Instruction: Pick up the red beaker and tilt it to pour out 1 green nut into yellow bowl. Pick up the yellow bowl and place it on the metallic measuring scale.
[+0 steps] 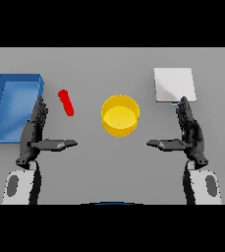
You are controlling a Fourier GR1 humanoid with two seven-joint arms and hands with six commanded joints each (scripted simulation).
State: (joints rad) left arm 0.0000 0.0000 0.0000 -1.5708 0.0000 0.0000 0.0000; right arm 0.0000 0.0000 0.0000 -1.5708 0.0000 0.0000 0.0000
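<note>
Progress: nothing is showing as done. Left hand (35, 132) and right hand (188, 130) are resting wide, holding nothing. Red beaker (66, 102) is standing just beyond the left hand; yellow bowl (120, 115) is sitting between both hands; metallic measuring scale (174, 84) is waiting beyond the right hand.

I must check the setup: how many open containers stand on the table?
3: the blue tray at far left, the red beaker right of it, the yellow bowl at centre. None seems hidden.

Red beaker (66, 102) upright, left of yellow bowl (120, 115); scale (174, 84) right.
</note>
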